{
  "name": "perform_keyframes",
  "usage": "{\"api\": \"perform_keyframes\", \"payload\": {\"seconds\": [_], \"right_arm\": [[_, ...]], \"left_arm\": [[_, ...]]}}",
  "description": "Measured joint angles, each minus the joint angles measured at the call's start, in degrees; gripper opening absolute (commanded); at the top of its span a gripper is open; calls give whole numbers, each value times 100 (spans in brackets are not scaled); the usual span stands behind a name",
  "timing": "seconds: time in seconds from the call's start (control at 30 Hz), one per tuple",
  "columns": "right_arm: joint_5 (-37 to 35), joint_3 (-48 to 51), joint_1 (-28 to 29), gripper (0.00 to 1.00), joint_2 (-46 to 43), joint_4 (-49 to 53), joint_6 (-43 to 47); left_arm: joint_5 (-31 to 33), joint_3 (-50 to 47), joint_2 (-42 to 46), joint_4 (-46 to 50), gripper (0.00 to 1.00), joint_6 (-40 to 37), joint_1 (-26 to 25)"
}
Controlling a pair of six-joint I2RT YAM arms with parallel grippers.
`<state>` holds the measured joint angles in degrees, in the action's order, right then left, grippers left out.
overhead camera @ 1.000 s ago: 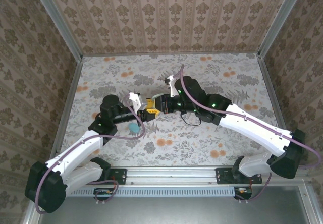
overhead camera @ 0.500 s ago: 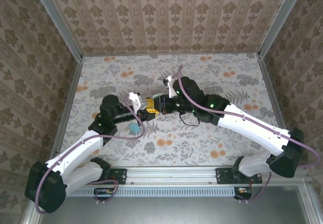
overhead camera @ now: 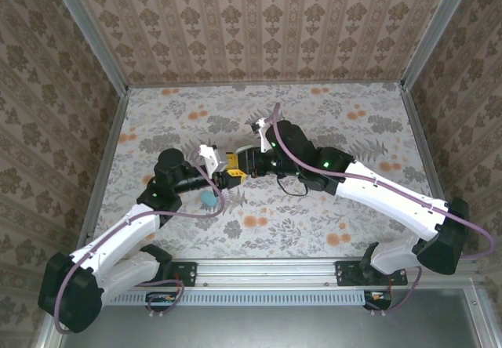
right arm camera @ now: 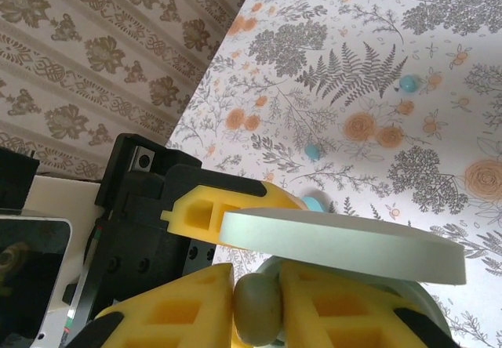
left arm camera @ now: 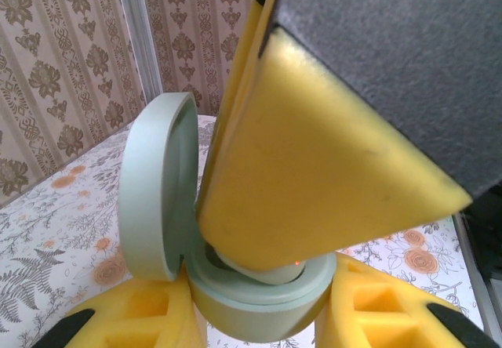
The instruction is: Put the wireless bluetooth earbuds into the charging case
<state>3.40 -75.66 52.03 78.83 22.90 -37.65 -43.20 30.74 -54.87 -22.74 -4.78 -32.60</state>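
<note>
Charging case [left arm camera: 259,305] mouth-up, lid [left arm camera: 153,191] open | left jaws grip it | right jaws pinch earbud [right arm camera: 257,307]

The table [overhead camera: 369,207] is covered with a floral-patterned cloth. A small teal round object [overhead camera: 208,198] is seen lying on it, near the left fingers [left arm camera: 149,320], on their near side.
</note>
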Motion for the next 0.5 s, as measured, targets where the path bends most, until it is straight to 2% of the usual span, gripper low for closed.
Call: {"api": "perform_keyframes", "payload": {"seconds": [0.5], "right_arm": [[-153, -13, 0, 36, 0, 9, 37]], "left_arm": [[2, -4, -2, 0, 5, 0, 0]]}}
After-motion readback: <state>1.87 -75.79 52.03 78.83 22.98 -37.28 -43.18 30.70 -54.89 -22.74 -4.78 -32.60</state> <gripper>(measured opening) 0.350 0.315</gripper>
